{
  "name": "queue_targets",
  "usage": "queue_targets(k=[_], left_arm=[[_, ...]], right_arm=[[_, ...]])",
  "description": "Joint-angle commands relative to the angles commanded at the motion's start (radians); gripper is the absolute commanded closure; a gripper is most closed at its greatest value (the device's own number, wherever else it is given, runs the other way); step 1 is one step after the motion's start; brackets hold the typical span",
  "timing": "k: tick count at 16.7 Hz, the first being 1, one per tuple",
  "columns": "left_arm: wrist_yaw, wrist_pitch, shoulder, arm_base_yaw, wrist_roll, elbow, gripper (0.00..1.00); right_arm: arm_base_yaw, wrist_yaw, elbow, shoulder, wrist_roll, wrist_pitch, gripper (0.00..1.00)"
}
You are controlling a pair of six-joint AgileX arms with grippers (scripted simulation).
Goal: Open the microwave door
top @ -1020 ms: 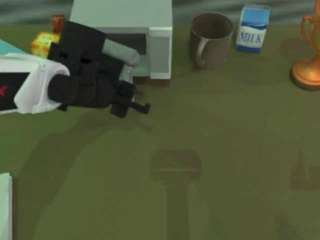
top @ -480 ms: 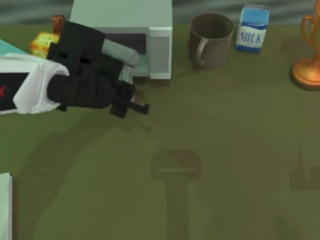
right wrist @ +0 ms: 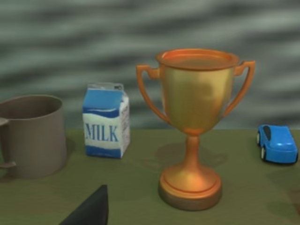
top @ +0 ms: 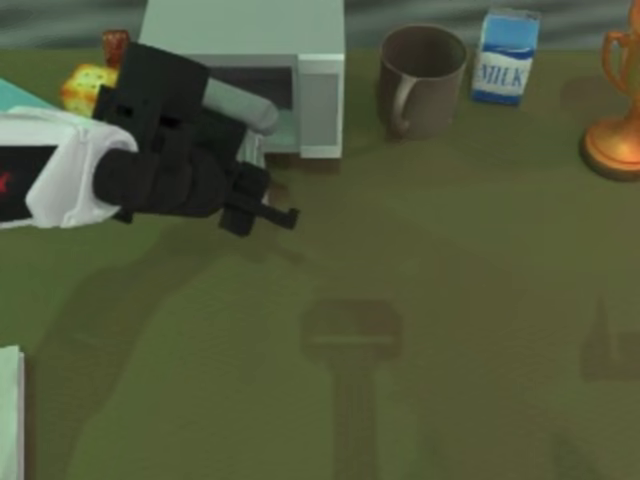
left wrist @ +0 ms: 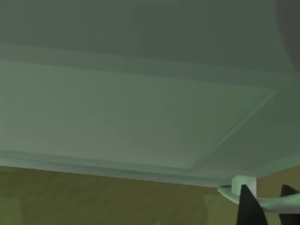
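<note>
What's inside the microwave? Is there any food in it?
No food shows inside the boxy pale grey-green microwave. Its grey-windowed door is swung open, but the black left gripper and arm cover most of the opening.

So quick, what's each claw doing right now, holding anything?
Left claw: in front of the microwave, near the opened microwave door; grip can't be told.
Right claw: only a dark tip shows; can't be told.
</note>
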Motion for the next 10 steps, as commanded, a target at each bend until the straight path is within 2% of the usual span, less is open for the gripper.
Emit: queue_targets(k=[10], left_arm=[[0.009, -0.001, 0.0, -0.006, -0.003, 0.0, 1.0]], right_arm=[[0.0, 0.0, 0.0, 0.0, 0.0, 0.0, 0.0]])
